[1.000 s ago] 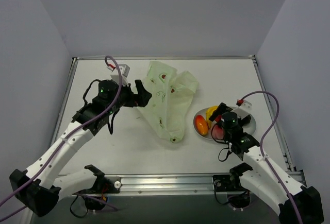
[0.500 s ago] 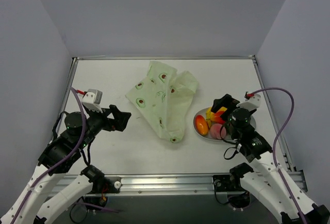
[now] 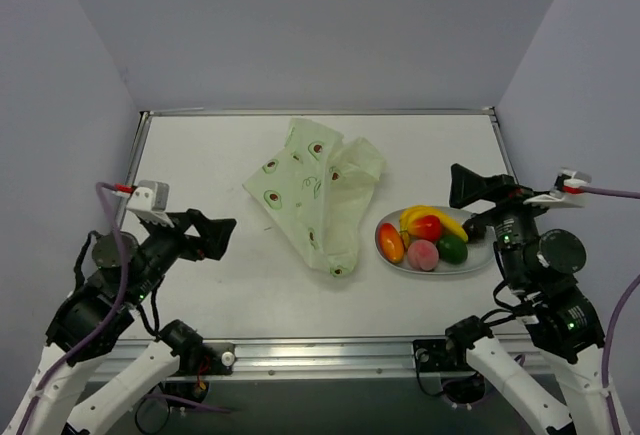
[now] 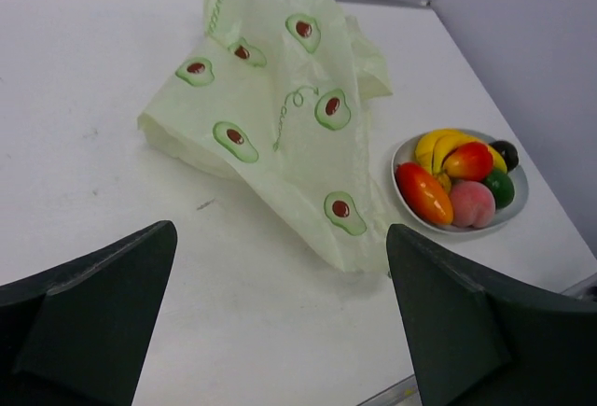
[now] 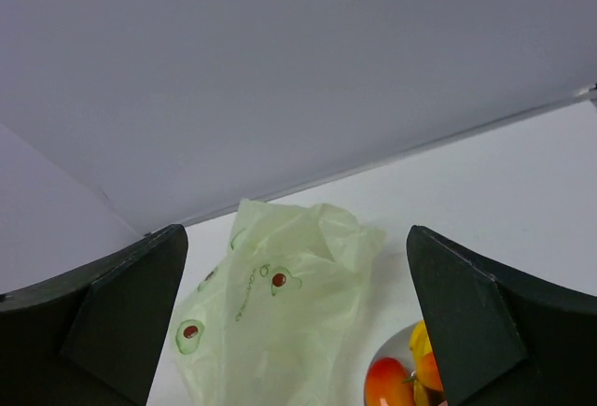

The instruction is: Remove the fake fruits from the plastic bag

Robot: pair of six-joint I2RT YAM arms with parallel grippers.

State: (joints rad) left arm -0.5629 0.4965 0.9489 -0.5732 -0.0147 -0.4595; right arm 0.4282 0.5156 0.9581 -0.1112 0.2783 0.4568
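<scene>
1. Left gripper (image 3: 213,236): I hold it off the surface, over the near left part of the table (image 3: 200,155). The jaws are spread wide and nothing is between them. It is well apart from the bag (image 3: 318,193), which lies to its right.

2. Right gripper (image 3: 470,187): I hold it above the right side of the table, just beyond the far right rim of the plate (image 3: 480,257). The jaws are spread wide and carry nothing. It touches neither plate nor fruits.

3. Bag: it lies crumpled and low on the middle of the table, its near corner just beside the plate's left rim. I cannot tell whether anything is inside it.

4. Fruits: six lie packed together on the plate, right of the bag.
- banana (image 3: 425,215): at the far side
- red fruit (image 3: 427,227): against the banana
- orange-red oval (image 3: 390,242): at the left rim
- peach (image 3: 422,254): at the near side
- green oval (image 3: 452,248): right of the peach
- dark round fruit (image 4: 505,152): at the far right rim, partly hidden
</scene>
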